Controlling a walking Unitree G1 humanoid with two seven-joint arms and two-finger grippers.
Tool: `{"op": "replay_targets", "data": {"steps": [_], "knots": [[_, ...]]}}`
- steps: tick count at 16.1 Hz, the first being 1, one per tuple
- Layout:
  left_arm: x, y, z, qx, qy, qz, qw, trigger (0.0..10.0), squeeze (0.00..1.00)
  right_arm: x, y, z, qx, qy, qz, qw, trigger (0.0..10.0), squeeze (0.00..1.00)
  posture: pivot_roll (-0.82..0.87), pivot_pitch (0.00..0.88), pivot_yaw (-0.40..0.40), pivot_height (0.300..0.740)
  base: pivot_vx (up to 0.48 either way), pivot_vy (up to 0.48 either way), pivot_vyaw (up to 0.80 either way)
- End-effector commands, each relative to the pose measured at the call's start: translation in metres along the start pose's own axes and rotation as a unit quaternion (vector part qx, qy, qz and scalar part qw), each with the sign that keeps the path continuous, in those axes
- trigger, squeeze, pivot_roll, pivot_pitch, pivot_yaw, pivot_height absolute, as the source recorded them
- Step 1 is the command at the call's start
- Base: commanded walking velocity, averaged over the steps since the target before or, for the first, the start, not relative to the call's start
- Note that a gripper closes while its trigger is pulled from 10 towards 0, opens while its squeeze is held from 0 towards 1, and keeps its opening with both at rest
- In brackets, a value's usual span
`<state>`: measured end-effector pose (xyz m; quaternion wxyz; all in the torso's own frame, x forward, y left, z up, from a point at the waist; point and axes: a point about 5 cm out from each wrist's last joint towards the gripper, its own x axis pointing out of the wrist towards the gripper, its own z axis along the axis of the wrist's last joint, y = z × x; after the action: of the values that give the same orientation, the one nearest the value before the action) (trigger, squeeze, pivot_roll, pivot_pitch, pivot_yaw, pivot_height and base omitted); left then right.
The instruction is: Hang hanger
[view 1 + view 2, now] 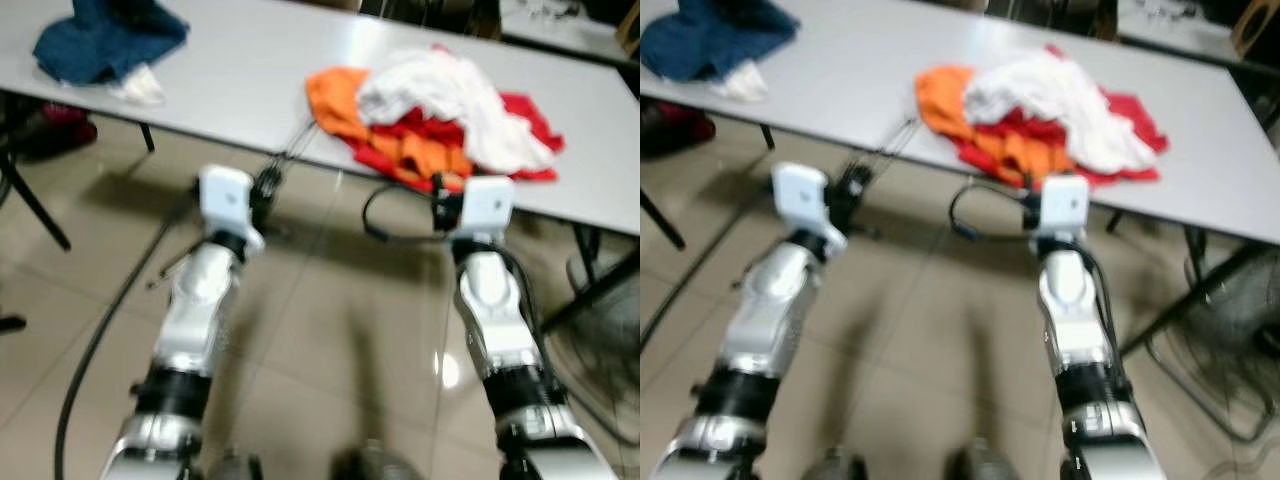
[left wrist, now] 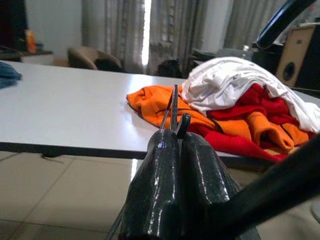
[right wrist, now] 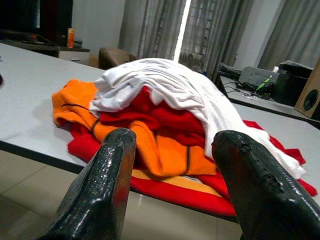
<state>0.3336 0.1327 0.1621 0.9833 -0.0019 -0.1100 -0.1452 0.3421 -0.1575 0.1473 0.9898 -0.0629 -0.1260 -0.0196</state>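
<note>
A thin black wire hanger [image 1: 296, 142] reaches from my left gripper [image 1: 266, 186] up to the front edge of the grey table [image 1: 230, 80]. In the left wrist view the left gripper [image 2: 181, 137] is shut on the hanger's wire [image 2: 173, 107], which sticks out between the fingertips towards the clothes. A pile of orange, red and white clothes [image 1: 430, 115] lies on the table ahead. My right gripper [image 3: 175, 145] is open and holds nothing. It hovers just in front of the table edge, facing the pile [image 3: 165, 115].
A blue garment [image 1: 105, 40] and a small white cloth [image 1: 140, 85] lie at the table's far left. A black cable [image 1: 110, 320] runs over the tiled floor on the left. Black table legs [image 1: 35, 205] stand on the left, and a wire fan [image 1: 610, 330] on the right.
</note>
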Motion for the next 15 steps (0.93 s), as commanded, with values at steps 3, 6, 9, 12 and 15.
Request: {"op": "replay_targets", "data": {"steps": [3,6,9,12,15], "knots": [[0.002,-0.009,0.005,0.003,-0.015,-0.014,1.000,10.0,0.00,0.004,-0.015,0.005,-0.009,-0.009,-0.025,1.000,10.0,0.00,-0.09,0.131,-0.052,0.740,0.147,0.000,0.00],[0.003,-0.010,0.006,-0.004,-0.018,-0.017,1.000,10.0,0.00,0.007,-0.019,0.007,-0.015,-0.013,-0.031,0.999,10.0,0.00,-0.10,0.131,-0.052,0.740,0.440,0.000,0.00],[0.004,-0.005,0.009,-0.010,-0.027,0.007,1.000,10.0,0.00,0.008,-0.020,0.015,-0.018,-0.039,-0.011,0.999,10.0,1.00,-0.10,0.131,-0.054,0.740,0.445,0.000,0.00],[0.005,0.001,0.012,-0.007,-0.034,0.027,0.999,10.0,0.00,0.009,-0.020,0.015,-0.028,-0.043,-0.009,0.999,10.0,1.00,-0.10,0.128,-0.055,0.740,0.452,0.000,0.00],[0.006,0.002,0.013,-0.003,-0.038,0.033,0.999,10.0,0.00,0.010,-0.021,0.016,-0.029,-0.048,-0.004,0.998,10.0,1.00,-0.10,0.112,-0.060,0.740,0.458,0.000,0.00]]}}
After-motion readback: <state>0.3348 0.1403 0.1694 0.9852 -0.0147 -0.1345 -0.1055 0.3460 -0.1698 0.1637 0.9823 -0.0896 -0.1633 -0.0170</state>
